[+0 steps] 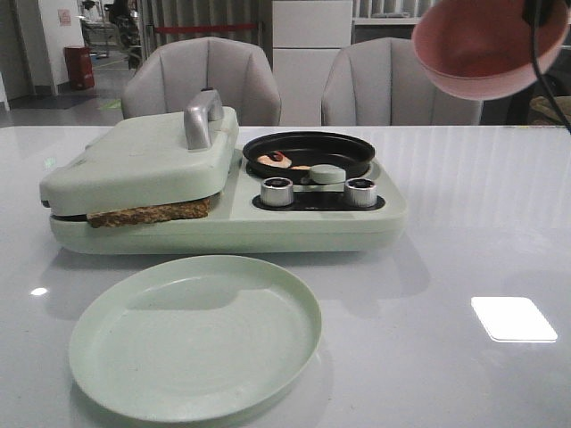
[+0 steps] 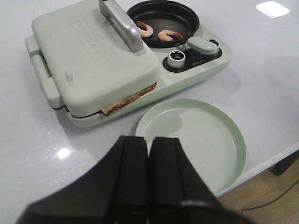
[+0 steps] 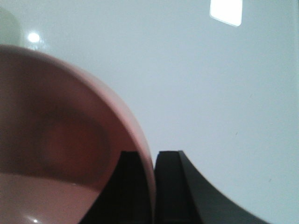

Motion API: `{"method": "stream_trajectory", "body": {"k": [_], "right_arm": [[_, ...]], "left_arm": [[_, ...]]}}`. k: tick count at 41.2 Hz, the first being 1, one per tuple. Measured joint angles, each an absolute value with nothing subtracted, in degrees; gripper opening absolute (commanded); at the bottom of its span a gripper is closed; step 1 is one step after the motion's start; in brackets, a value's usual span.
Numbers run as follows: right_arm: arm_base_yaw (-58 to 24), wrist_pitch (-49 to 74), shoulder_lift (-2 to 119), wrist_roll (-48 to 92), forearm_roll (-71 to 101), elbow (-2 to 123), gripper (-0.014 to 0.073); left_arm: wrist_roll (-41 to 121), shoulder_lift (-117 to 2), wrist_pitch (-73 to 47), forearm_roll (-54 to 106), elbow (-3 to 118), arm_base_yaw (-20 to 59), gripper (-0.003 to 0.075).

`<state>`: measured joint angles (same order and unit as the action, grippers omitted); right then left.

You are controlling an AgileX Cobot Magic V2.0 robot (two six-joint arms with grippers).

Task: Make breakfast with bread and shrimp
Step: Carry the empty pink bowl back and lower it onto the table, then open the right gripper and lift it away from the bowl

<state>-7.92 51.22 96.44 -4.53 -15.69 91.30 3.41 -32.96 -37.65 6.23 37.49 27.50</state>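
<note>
One breakfast maker (image 1: 223, 214) is sitting mid-table, the biggest thing here, its lid (image 1: 143, 160) shut on the bread (image 1: 147, 215), whose crust edge is peeking out at the near left. I am counting one slice edge for sure; a second I cannot make out. One pale green plate (image 1: 196, 334) is lying nearer to me, bare. One pink bowl (image 1: 489, 45) is hanging tilted, far right and high, pinched at its rim by my right gripper (image 3: 154, 186), jaws nearly closed on the thin wall. I am judging the bowl emptied, so I am wanting to level it and set it down well right of the cooker, slowly. My left gripper (image 2: 148, 177) is hovering near the plate, jaws together, holding nothing. Two knobs (image 1: 277, 191) are facing me. Two shrimp (image 2: 159, 32) are lying in the small black pan (image 1: 310, 152).
</note>
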Motion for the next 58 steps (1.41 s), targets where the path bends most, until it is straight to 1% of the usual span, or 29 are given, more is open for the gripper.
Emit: {"method": "stream_trajectory", "body": {"k": [7, 12, 16, 28, 40, 43, 46, 50, 53, 56, 58], "right_arm": [[-0.2, 48.7, 91.1, 2.1, -4.1, 78.3, -0.0030], [3.9, 46.1, 90.8, 7.6, 4.0, 71.9, -0.0030], [5.5, 43.6, 91.3, 10.8, 8.3, 67.7, -0.0030], [5.8, 38.5, 97.7, 12.5, 13.9, 65.8, -0.0030], [5.8, 37.8, 103.1, 12.5, 14.5, 65.8, -0.0018], [5.8, 37.8, 103.4, 12.5, 14.6, 65.8, 0.0043], [5.8, 37.8, 103.5, 12.5, 14.9, 65.8, 0.0154], [5.8, 37.8, 103.7, 12.5, 14.9, 65.8, 0.0339], [5.8, 37.8, 103.8, 12.5, 14.9, 65.8, 0.0445], [5.8, 37.8, 103.8, 12.5, 14.9, 65.8, 0.0510], [5.8, 37.6, 103.7, 12.5, 14.9, 65.8, 0.0524]], "left_arm": [[3.4, -33.0, -37.6, 6.2, 37.5, 27.5, 0.0102], [3.4, -33.0, -37.6, 6.2, 37.5, 27.5, 0.0102], [3.4, -33.0, -37.6, 6.2, 37.5, 27.5, 0.0102], [3.4, -33.0, -37.6, 6.2, 37.5, 27.5, 0.0102], [3.4, -33.0, -37.6, 6.2, 37.5, 27.5, 0.0102], [3.4, -33.0, -37.6, 6.2, 37.5, 27.5, 0.0102], [3.4, -33.0, -37.6, 6.2, 37.5, 27.5, 0.0102], [3.4, -33.0, -37.6, 6.2, 37.5, 27.5, 0.0102], [3.4, -33.0, -37.6, 6.2, 37.5, 27.5, 0.0102], [3.4, -33.0, -37.6, 6.2, 37.5, 27.5, 0.0102], [3.4, -33.0, -37.6, 6.2, 37.5, 27.5, 0.0102]]}}
